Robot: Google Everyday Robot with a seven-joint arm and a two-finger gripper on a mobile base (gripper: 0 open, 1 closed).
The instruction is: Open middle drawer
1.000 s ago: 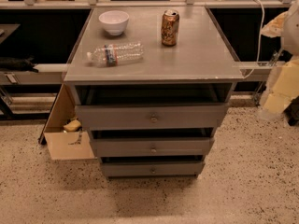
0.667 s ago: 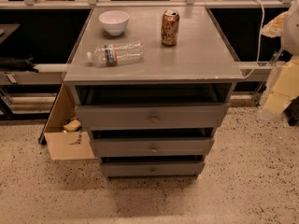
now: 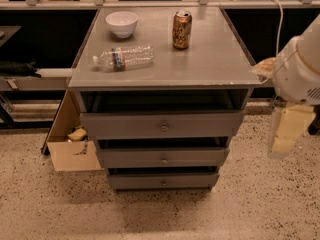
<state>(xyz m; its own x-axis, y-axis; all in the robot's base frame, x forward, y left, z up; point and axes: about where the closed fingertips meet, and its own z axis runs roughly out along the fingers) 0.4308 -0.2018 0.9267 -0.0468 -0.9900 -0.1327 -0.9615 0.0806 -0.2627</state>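
Speckled floor (image 3: 150,214); middle drawer (image 3: 163,157) well left of gripper (image 3: 287,131), apart; gripper state indiscernible.

grey top (image 3: 215,59) | white bowl (image 3: 122,23) | upright can (image 3: 182,30) | bottle (image 3: 125,58) lying flat | hand (image 3: 289,131) off right side

Pale tool (image 3: 288,131) at the right edge, beside the cabinet (image 3: 205,66), well apart from the middle drawer (image 3: 163,157)

white bowl (image 3: 121,23), plastic bottle (image 3: 125,58), soda can (image 3: 182,30), cardboard box (image 3: 72,151)
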